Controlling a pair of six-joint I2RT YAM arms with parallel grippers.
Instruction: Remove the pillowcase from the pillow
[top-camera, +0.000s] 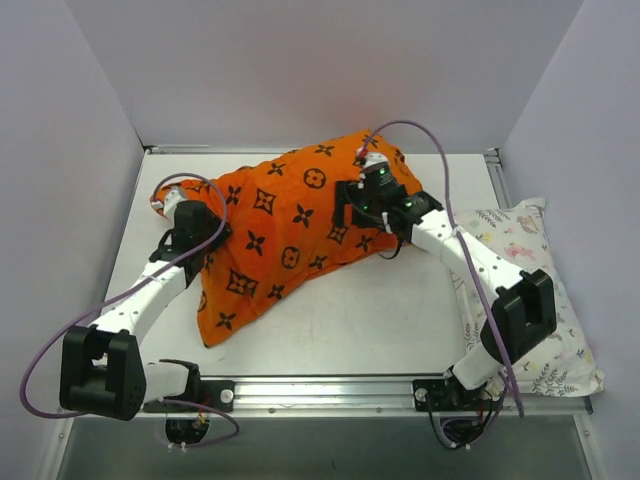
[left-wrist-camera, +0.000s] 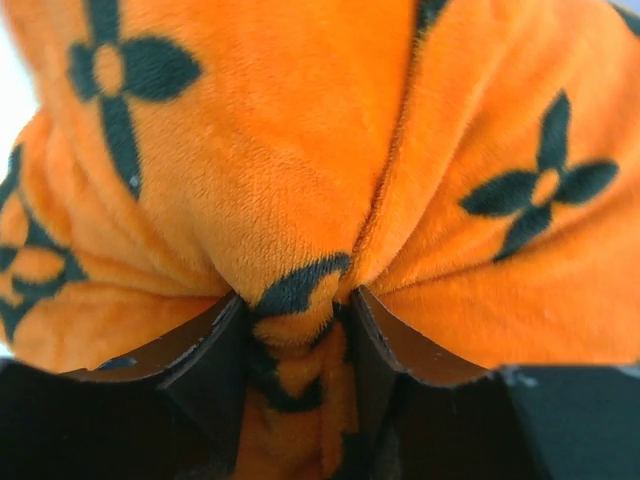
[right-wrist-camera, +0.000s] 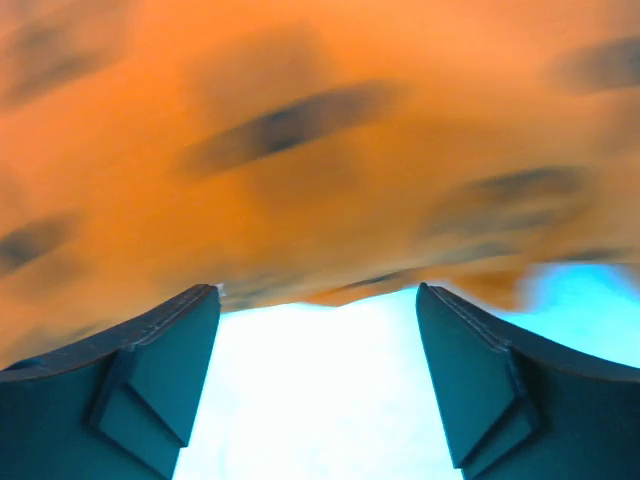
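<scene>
Pinching fold of pillowcase (top-camera: 285, 235) at its left end: left gripper (left-wrist-camera: 295, 325), clamped on fabric; right gripper (right-wrist-camera: 318, 340) wide, empty, by right end. Pillowcase lies diagonal on desk (top-camera: 360, 320), limp and empty, pillow outside it at the right; stripping already done

- The left arm (top-camera: 150, 290) angles forward, and the left claw (left-wrist-camera: 295, 330) is pinched tight on a pillowcase (left-wrist-camera: 300, 150) fold.
- The right arm (top-camera: 470, 255) angles forward and leftward; the right claw (right-wrist-camera: 318, 290) has its jaws spread wide, gripping nothing.
</scene>
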